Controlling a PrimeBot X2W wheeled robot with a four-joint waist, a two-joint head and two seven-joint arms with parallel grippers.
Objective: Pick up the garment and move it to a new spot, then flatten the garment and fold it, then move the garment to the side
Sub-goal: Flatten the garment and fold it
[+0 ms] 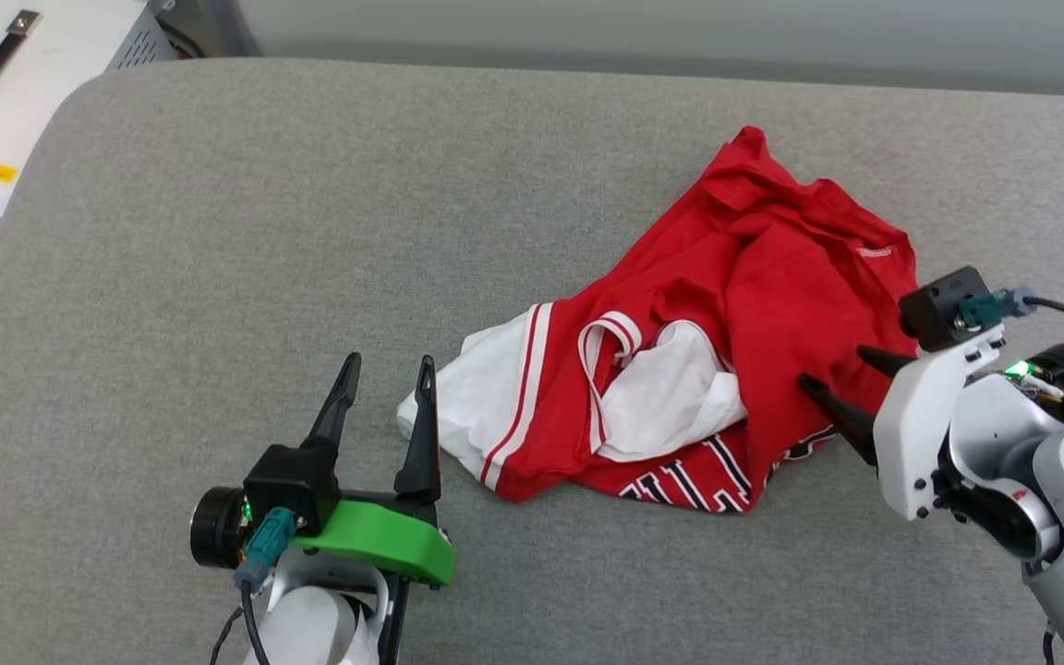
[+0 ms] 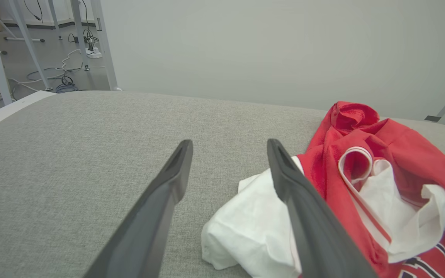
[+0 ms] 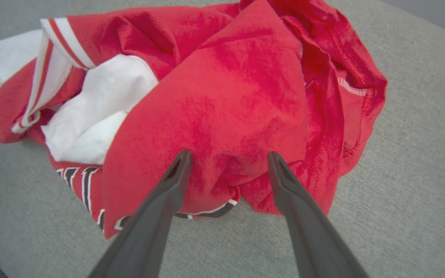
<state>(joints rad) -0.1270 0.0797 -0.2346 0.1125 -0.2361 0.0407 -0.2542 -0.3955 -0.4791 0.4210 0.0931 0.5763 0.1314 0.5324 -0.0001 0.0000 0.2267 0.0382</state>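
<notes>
- the garment (image 1: 754, 305) lies in a crumpled heap on the grey fabric worktop (image 1: 218, 231), right of the middle in the head view. red cloth is bunched on top, a white sleeve (image 1: 467, 388) spills toward the robot's left, and a strip of black print (image 1: 689, 480) shows along the near edge.
- the right gripper (image 1: 832, 365) has its jaws wide and holds nothing. its tips are over the near right part of the heap, and in the right wrist view they straddle a raised fold of red cloth (image 3: 226, 170).
- the left gripper (image 1: 389, 362) hovers just beside the white sleeve, jaws also wide and empty. its inner finger sits at the sleeve's edge, and i cannot tell whether it touches.
- the step in hand, as i judge it, is the first pick-up, before the heap is carried to a new spot.
- to do it well, press the right tips down into the fold so the jaws close on a thick pinch, not a single layer (thin jersey probably slips out easily).
- bring the left jaws sideways over the sleeve and grip near the striped seam (image 1: 523, 388), where the cloth looks doubled.
- close both before lifting, then raise them together and evenly so the heap neither drags nor twists on the worktop.
- the risk is a shallow bite that sheds the cloth partway through the carry.
</notes>
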